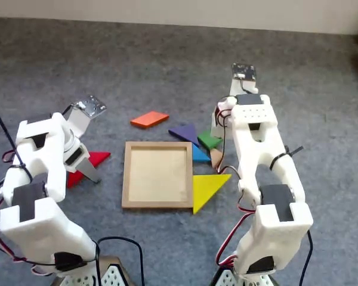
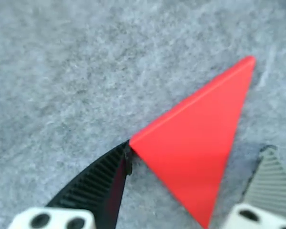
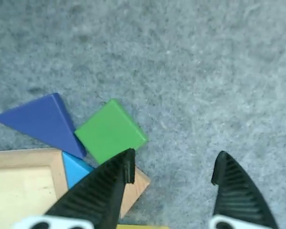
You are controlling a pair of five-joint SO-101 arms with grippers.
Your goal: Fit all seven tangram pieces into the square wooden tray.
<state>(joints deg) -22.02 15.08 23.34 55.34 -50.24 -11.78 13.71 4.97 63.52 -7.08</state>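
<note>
The square wooden tray (image 1: 126, 176) lies empty on the grey carpet between the arms. A red triangle (image 2: 200, 143) lies to its left, and my left gripper (image 2: 199, 150) stands open astride it, the black fingertip (image 2: 126, 151) touching one corner. Right of the tray lie a dark blue triangle (image 3: 40, 121), a green square (image 3: 109, 131), a light blue piece (image 3: 75, 168), a tan piece (image 3: 136, 183) and a yellow triangle (image 1: 207, 186). An orange piece (image 1: 150, 119) lies behind the tray. My right gripper (image 3: 176, 156) hangs open over bare carpet beside the green square.
The right arm (image 1: 256, 137) stretches over the carpet just right of the pieces and hides part of the tan one. Open carpet lies behind the orange piece and to the far right.
</note>
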